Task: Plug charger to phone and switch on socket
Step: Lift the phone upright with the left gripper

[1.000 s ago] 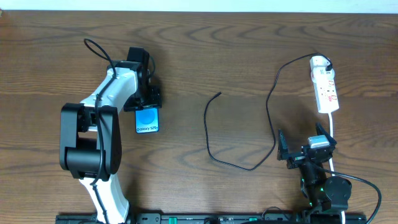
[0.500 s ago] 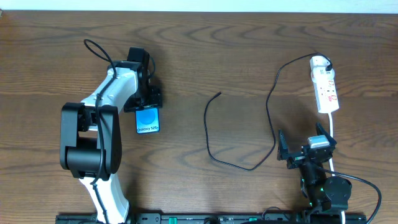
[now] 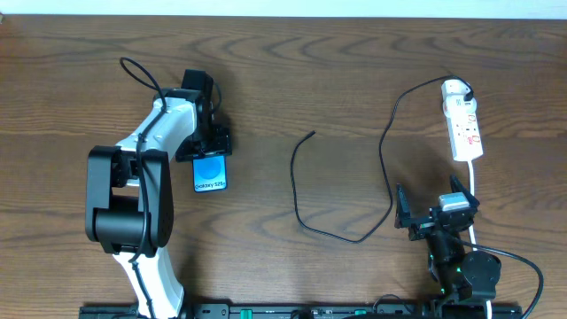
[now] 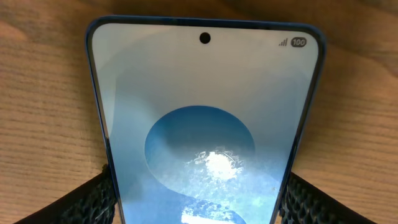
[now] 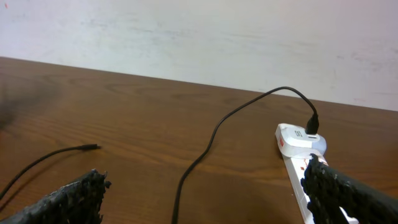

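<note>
The phone (image 3: 210,171) lies flat on the table, blue screen up. My left gripper (image 3: 211,146) is at its far end. In the left wrist view the phone (image 4: 205,93) fills the frame and the two fingers of my left gripper (image 4: 200,200) stand open beside its long edges. The charger (image 3: 296,190) loops across the middle of the table, with its plug tip (image 3: 313,134) lying free; its other end goes into the socket (image 3: 464,124) at the far right. My right gripper (image 3: 434,217) is open and empty, near the socket's white cord. In the right wrist view its fingers (image 5: 205,205) frame the charger (image 5: 211,140) and the socket (image 5: 295,143).
The white cord (image 3: 474,182) runs from the socket back toward the right arm's base. The left arm's black cable (image 3: 142,71) arcs behind its wrist. A pale wall (image 5: 199,37) stands behind the table's far edge.
</note>
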